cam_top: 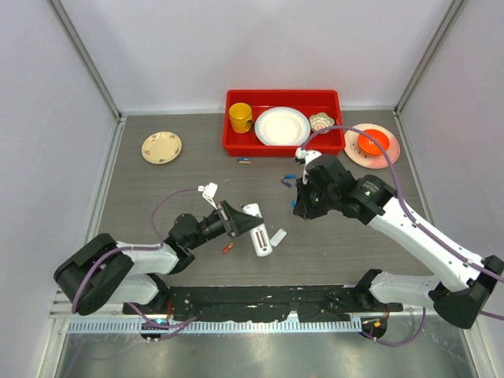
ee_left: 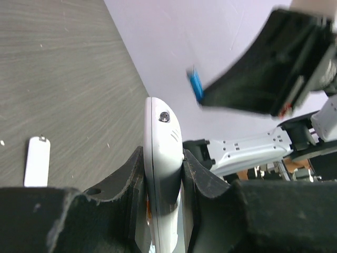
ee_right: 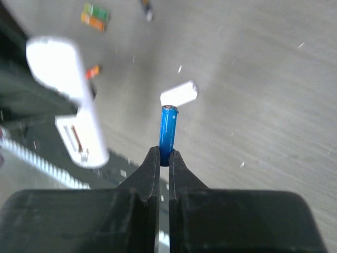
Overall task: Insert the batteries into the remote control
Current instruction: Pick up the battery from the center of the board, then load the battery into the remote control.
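My left gripper [cam_top: 239, 220] is shut on the white remote control [cam_top: 257, 230] and holds it tilted above the table. In the left wrist view the remote [ee_left: 162, 137] stands edge-on between my fingers [ee_left: 124, 176]. My right gripper [cam_top: 298, 206] is shut on a blue battery [ee_right: 168, 134], right of the remote and apart from it. That battery also shows in the left wrist view [ee_left: 195, 84]. The remote's open back slot [ee_right: 75, 139] shows in the right wrist view. Loose batteries lie at the far middle [cam_top: 244, 161], near it to the right [cam_top: 287, 179], and a red-orange one [cam_top: 227, 247] lies left of the remote.
A small white cover plate [cam_top: 277, 236] lies just right of the remote. A red bin [cam_top: 283, 95] at the back holds a yellow mug [cam_top: 240, 116], a white plate [cam_top: 281, 126] and a small bowl [cam_top: 321, 121]. A pink plate [cam_top: 390, 156] with an orange bowl stands right of it. A cream saucer [cam_top: 161, 147] lies at the back left.
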Motion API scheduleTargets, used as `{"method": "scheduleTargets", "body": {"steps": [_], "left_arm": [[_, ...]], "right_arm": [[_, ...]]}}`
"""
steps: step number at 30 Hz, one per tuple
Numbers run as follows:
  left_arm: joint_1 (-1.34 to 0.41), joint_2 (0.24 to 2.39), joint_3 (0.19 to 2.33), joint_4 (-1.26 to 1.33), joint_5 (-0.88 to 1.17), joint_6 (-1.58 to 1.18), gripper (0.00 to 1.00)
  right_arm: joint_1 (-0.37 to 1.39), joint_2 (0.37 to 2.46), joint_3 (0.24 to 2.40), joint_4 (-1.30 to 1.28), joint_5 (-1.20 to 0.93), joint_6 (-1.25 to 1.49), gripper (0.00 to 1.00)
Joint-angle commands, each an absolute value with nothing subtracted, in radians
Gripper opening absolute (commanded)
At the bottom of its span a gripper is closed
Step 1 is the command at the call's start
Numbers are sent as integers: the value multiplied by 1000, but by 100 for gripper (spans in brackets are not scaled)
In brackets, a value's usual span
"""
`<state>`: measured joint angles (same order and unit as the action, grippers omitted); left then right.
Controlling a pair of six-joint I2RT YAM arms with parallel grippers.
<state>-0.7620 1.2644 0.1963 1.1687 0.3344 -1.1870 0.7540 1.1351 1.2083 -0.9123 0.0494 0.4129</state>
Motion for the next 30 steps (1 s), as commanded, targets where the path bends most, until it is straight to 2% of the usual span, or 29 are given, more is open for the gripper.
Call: {"method": "scheduleTargets", "body": {"steps": [1,5,9,20,30], "left_arm": [[-773,1363,259,1406,245,-1203,0],[-776,1472,259,1538,223,-1255,0],[-795,1494,256,1546,170,-1235,0],[-836,1460,241,1546,124,-1181,0],[-850,1407,222,1546,135,-1143,0]], "right_arm": [[857,1193,1281,-1187,-86,264,1],[978,1197,1279,-1203,-64,258,1],[1014,1195,1259,-1141,-78,307,1],[1046,1253,1172,-859,-118,419,1],[1057,1310,1172,-813,-109,436,1]]}}
